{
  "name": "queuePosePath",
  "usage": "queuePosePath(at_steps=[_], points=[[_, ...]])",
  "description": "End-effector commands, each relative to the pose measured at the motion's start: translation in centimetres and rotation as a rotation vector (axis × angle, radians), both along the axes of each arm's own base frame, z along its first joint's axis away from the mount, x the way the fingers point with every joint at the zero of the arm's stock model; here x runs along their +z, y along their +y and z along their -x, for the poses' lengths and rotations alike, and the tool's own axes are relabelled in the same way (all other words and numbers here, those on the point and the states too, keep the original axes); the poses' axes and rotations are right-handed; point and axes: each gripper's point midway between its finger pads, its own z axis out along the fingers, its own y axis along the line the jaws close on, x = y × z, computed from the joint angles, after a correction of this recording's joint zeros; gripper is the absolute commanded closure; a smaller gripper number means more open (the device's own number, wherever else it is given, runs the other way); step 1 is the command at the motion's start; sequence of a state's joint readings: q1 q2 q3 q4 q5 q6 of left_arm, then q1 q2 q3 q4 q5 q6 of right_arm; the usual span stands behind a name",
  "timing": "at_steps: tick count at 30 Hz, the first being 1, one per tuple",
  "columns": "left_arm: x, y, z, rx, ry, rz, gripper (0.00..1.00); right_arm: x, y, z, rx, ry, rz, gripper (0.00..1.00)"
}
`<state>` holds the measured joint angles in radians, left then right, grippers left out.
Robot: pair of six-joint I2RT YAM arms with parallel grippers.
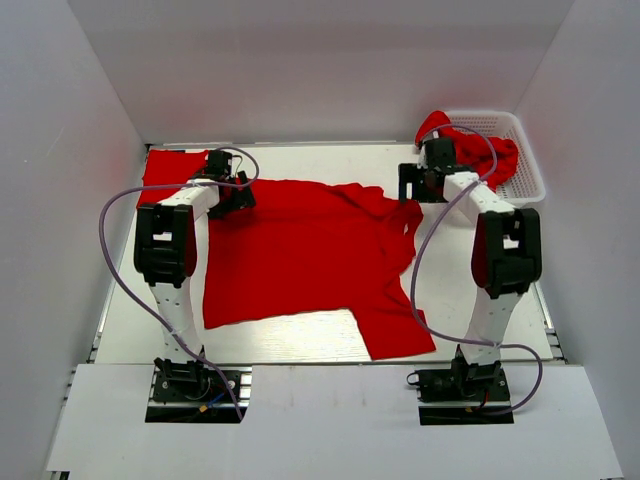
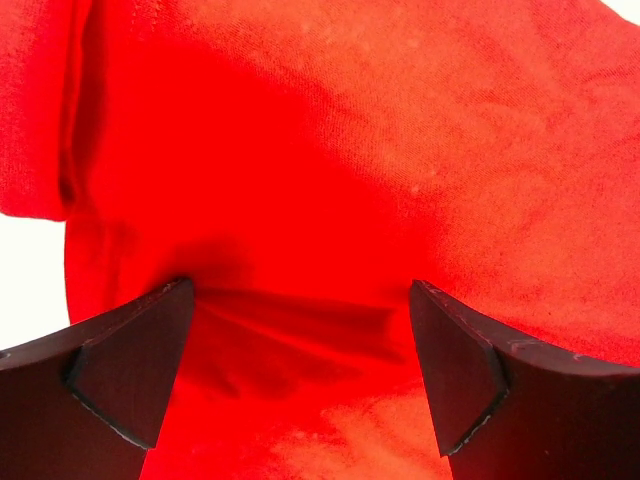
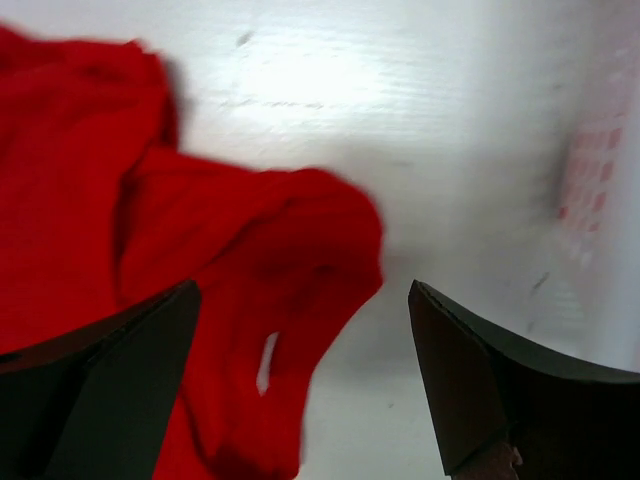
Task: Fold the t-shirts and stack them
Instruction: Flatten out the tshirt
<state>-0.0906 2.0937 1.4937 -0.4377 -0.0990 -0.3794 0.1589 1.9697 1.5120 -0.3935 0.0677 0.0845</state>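
Top view: one red t-shirt (image 1: 300,260) lies spread on the white surface (image 1: 470,290), roughly centred. It is mostly flat, with wrinkles bunched along its 2–3 o'clock edge. One corner reaches the near edge of the surface at about 5 o'clock.

Bundled t-shirts (image 1: 485,152) sit heaped in the white mesh basket (image 1: 535,170) at the 1–2 o'clock corner of the surface. Some cloth hangs over the basket rim on the side facing the right arm.

There is a red patch (image 1: 165,165) at the 10 o'clock corner, partly behind the left arm. I can't tell whether it's a separate shirt or part of the spread one.

Left fingers (image 1: 235,198) are over the 10–11 o'clock part of the spread t-shirt. In the left wrist view they stand wide apart with nothing gripped. Red cloth fills the gap below them, and a sliver of white surface shows at 9 o'clock.

Right fingers (image 1: 415,185) are at the shirt's 2 o'clock edge, between it and the basket. In the right wrist view, which is blurred, they are wide apart and holding nothing. Rumpled red cloth lies under the 9 o'clock finger and in the left part of the gap. Bare white surface lies under the 3 o'clock finger.
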Motion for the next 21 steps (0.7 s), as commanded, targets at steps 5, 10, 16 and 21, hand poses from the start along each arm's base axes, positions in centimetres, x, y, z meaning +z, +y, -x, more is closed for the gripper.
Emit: queuePosePath(at_steps=[5,10,16,21], points=[[-3.1,0.6,3.0,-0.007,0.144,0.013,0.01,4.8,9.4,7.5,0.325,-0.010,-0.273,0.10],[-2.6,0.5,2.9,-0.011,0.134,0.022,0.01,0.2,10.5,13.7,0.323,0.151,-0.298,0.10],[-3.2,0.5,3.5,-0.011,0.152,0.021,0.01,-3.1,7.9,15.9,0.107,0.208,-0.256,0.10],[-3.5,0.5,3.8,-0.011,0.162,0.020,0.01,-6.1,6.0,15.9,-0.003,0.251,-0.238,0.10]])
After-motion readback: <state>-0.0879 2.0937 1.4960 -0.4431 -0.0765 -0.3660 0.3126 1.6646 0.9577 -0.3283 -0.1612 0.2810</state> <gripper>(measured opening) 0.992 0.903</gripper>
